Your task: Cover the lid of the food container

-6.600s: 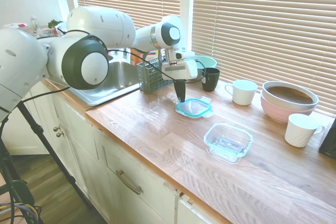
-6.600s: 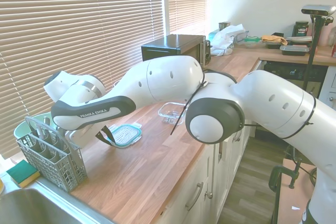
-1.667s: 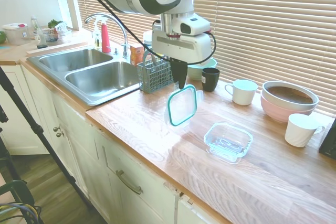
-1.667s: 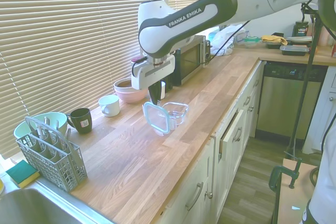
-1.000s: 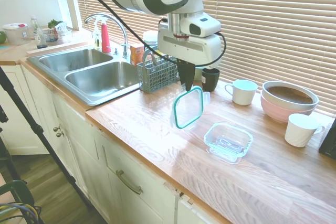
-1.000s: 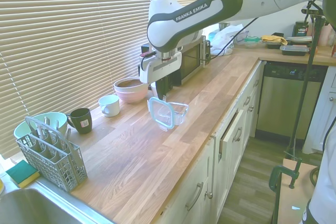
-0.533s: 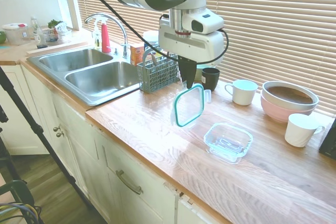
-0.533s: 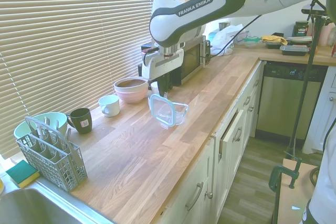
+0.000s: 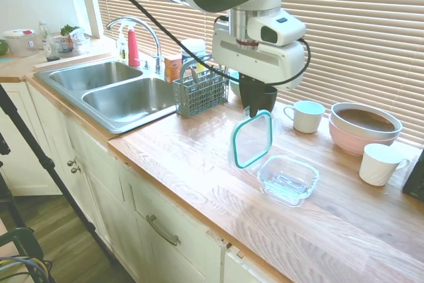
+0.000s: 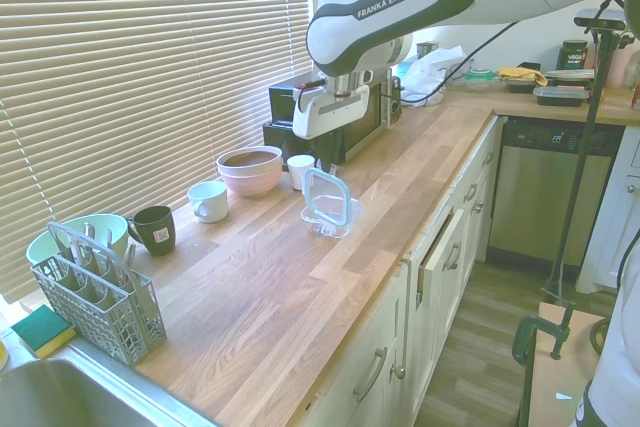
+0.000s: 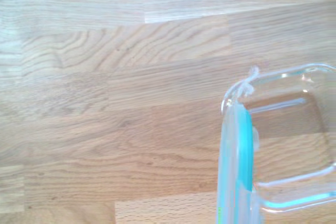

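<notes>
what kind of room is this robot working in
A home kitchen, most likely: a wooden countertop over cabinet drawers, a double steel sink with a tap, a cutlery drainer basket, and mugs and bowls by the window blinds.

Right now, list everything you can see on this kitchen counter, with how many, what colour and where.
Lid: one, clear with teal rim, hanging on edge in the air beside the container.
Container: one, clear glass, on the counter near its front edge.
Bowls: two stacked, white on pink, by the blinds.
White mugs: two, either side of the bowls.
Dark mug: one, next to the green bowl.
Green bowl: one, mint, behind the caddy.
Caddy: one, grey, by the sink.
Sink: one double, steel.
Microwave: one, black, far along the counter.
Gripper: one, fingers shut on the lid's top edge.
</notes>
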Controlling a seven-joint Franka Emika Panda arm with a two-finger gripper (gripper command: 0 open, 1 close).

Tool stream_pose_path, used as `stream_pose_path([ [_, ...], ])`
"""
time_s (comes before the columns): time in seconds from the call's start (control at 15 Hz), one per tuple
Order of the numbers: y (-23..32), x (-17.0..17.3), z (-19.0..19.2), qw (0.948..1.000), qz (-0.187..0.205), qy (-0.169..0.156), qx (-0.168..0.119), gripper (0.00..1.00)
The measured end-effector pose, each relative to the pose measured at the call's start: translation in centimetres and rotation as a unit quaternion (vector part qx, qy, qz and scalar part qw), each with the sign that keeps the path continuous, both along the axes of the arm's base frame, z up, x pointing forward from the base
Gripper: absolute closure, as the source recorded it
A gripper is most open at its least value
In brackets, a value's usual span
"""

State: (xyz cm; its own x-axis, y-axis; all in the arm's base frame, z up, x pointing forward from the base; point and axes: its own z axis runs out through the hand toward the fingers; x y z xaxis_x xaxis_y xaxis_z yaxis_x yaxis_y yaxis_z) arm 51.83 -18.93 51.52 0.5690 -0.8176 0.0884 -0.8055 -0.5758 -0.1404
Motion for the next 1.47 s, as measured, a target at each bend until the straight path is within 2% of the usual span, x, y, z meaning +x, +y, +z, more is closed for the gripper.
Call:
stream_pose_path([
  [0.33, -1.7, -0.6, 0.0, 1.0, -0.001, -0.004, 0.005, 1.0],
  [0.67, -2.0, -0.1, -0.1, 0.9994, 0.031, -0.018, 0.005, 1.0],
  [1.2, -3.7, 3.6, -0.4, 0.997, 0.072, -0.024, -0.015, 1.0],
  [1.47, -4.1, 4.4, -1.1, 0.996, 0.085, -0.019, -0.019, 1.0],
])
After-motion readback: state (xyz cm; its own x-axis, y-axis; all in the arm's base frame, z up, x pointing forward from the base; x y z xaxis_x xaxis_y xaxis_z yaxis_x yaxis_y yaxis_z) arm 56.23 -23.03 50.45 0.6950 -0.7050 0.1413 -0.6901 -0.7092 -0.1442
